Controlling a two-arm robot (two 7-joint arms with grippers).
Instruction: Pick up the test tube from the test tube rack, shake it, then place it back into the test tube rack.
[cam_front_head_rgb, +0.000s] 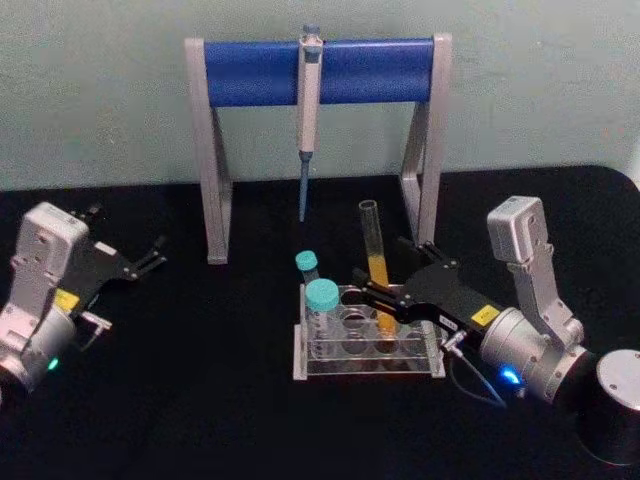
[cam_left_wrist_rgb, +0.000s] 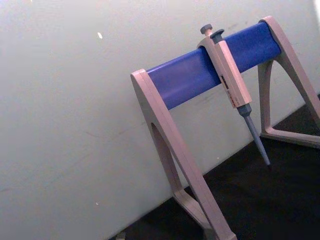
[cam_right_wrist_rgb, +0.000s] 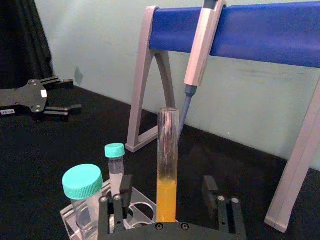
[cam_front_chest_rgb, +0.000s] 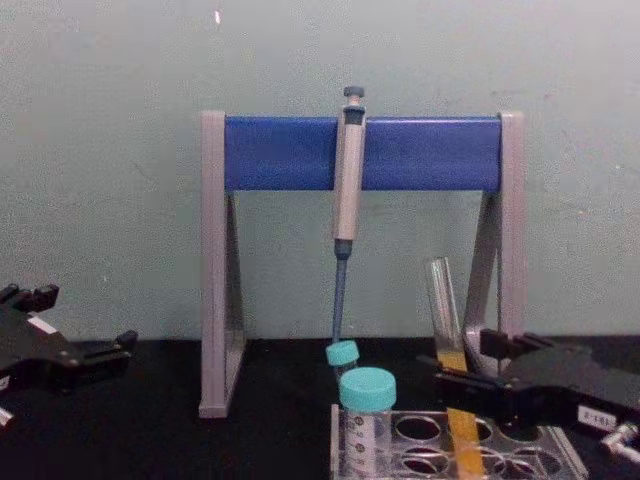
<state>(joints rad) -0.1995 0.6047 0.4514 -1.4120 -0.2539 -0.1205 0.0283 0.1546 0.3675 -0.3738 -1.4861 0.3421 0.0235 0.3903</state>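
Test tube (cam_front_head_rgb: 374, 262) stands slightly tilted in test tube rack (cam_front_head_rgb: 368, 340), orange-yellow liquid low. Right gripper (cam_front_head_rgb: 385, 303) fingers spread either side of it, apart from the glass. Left gripper (cam_front_head_rgb: 150, 255) parked far left on table (cam_front_head_rgb: 200, 400), fingers apart.

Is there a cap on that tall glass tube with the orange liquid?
No, the test tube has an open rim at the top, unlike the two teal-capped vials standing beside it in the rack.
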